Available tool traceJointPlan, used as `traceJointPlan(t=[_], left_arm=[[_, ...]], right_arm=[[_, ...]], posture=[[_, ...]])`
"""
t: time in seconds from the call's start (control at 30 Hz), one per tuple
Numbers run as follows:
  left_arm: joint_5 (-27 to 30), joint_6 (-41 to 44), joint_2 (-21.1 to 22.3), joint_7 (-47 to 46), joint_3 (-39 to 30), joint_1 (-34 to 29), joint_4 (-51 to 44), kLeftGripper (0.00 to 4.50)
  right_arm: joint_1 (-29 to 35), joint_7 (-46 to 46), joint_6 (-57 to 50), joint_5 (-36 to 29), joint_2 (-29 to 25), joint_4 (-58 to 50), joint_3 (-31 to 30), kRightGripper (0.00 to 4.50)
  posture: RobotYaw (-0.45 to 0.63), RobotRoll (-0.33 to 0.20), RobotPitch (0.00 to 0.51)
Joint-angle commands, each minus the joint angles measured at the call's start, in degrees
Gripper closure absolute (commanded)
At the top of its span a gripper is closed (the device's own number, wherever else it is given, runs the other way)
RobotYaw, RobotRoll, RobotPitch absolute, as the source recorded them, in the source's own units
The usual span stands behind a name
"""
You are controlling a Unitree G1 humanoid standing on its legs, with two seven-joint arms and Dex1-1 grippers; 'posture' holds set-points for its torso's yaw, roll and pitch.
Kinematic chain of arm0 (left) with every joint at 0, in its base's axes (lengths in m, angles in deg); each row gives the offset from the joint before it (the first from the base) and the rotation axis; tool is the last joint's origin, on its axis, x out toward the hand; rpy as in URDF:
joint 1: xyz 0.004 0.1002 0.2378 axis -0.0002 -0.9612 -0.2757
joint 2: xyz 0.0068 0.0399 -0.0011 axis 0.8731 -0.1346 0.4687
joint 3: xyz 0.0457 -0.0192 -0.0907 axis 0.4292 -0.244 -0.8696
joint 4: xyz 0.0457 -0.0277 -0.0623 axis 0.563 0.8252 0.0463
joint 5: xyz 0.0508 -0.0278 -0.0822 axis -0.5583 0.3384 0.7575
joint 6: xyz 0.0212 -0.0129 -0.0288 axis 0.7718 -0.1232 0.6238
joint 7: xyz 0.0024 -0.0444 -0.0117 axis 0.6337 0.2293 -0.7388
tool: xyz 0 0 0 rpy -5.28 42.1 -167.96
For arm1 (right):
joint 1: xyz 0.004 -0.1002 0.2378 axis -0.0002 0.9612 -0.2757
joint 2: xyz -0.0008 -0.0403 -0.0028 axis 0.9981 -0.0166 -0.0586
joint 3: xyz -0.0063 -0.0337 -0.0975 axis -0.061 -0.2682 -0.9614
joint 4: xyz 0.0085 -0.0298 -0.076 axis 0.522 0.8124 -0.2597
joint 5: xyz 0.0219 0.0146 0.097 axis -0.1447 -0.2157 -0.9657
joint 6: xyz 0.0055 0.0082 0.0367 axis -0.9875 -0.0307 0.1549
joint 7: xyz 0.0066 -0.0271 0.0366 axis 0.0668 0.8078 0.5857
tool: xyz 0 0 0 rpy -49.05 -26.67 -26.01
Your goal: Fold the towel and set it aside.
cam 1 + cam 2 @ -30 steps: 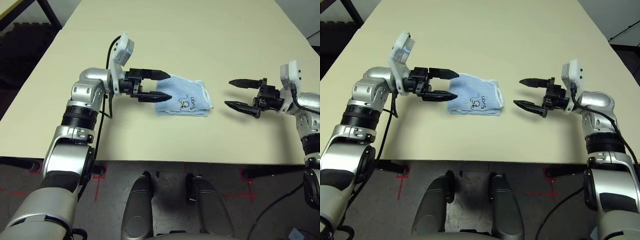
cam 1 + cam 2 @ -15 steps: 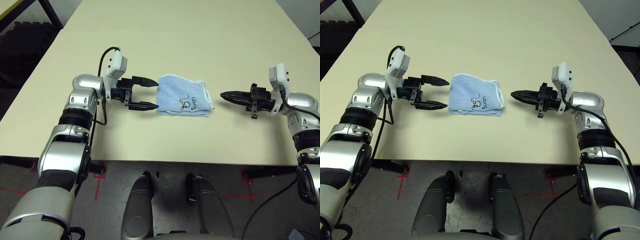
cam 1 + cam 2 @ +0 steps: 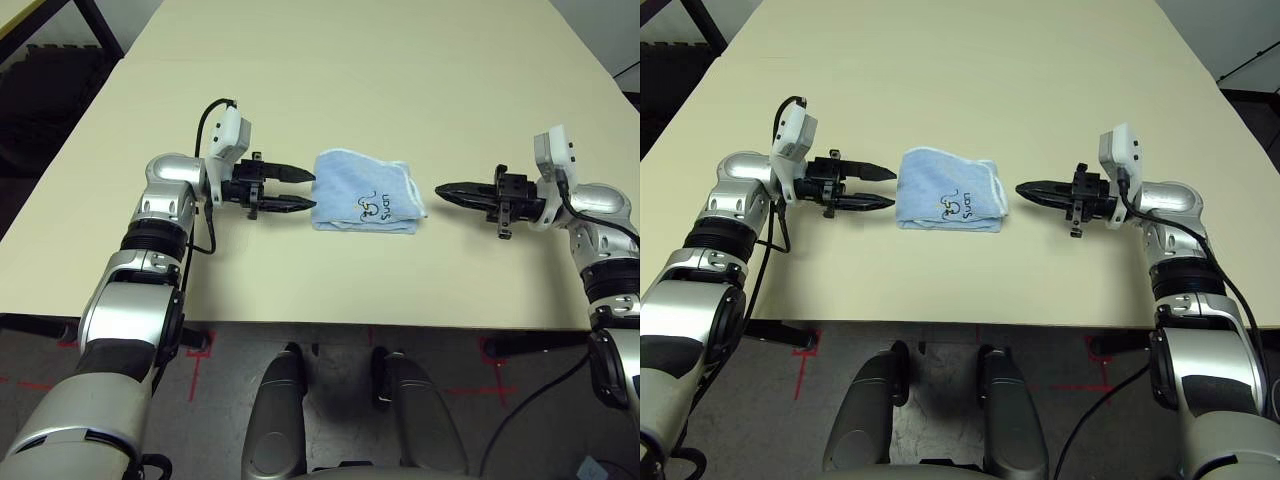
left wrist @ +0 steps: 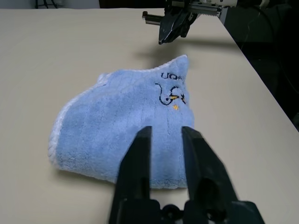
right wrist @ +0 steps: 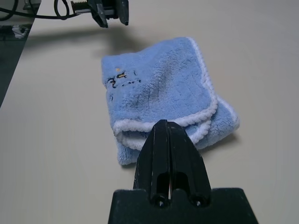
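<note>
A wide, pale cream counter stretches away from the robot, smooth and matte. Dark floor shows past its left and right edges, with red tape marks on the grey floor below the near edge.

The towel, light blue and fluffy with white stitched edging, lies folded flat near the middle of the counter, close to the near edge. A small dark embroidered motif faces up.

The left end effector points at the towel's left side, just beside it, its two black fingers slightly apart and holding nothing. The right end effector points at the towel's right side from a little farther off, fingers pressed together and empty.

Bare counter lies open behind the towel and beyond both arms.
</note>
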Motion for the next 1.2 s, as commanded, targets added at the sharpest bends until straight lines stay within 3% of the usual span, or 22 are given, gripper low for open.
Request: traceJointPlan(t=[0.03, 0.07, 0.3, 0.7, 0.83, 1.0, 1.2], left_arm=[[2.47, 0.07, 0.39, 0.56, 1.96, -0.64, -2.02, 4.27], [2.73, -0.11, 0.3, 0.56, 2.42, -0.59, -2.04, 4.45], [2.43, -1.2, -2.35, 0.56, 4.91, 1.59, 0.07, 4.45], [-7.19, -2.08, -11.4, -3.99, 3.58, 7.21, 13.38, 4.45], [-12.31, -3.17, -10.8, -9.22, 4.7, 5.96, 15.87, 4.45], [-15.41, -4.36, -8.75, -7.83, 4.73, 4.53, 16.03, 4.45], [-15.89, -4.85, -7.68, -6.83, 3.13, 6.13, 15.92, 4.45]], right_arm=[[0.52, 0.69, -1.57, -1.01, 0.84, -2.96, -0.66, 4.5], [0.27, 0.66, -1.91, -1.1, 1.32, -3.42, -0.86, 4.5], [-4.15, -0.87, -2.06, 0.35, 5.39, -0.32, -2.47, 4.5], [-7.34, -2.94, 6.19, 6.54, 14.63, 15.54, -6.43, 4.5], [-6.64, -5.75, 6.86, 7.71, 13.99, 18.86, -5.64, 4.5], [-6.25, -5.11, 8.4, 8.16, 10.52, 20.3, -5.16, 4.5], [-7.19, -2.99, 9.05, 7.39, 7.49, 20.27, -4.29, 4.5]], posture=[[-0.01, 0.0, 0.191], [-0.01, 0.0, 0.192], [0.0, 0.0, 0.192], [0.01, 0.0, 0.206], [0.0, 0.0, 0.208], [0.0, 0.0, 0.21], [0.01, 0.0, 0.209]])
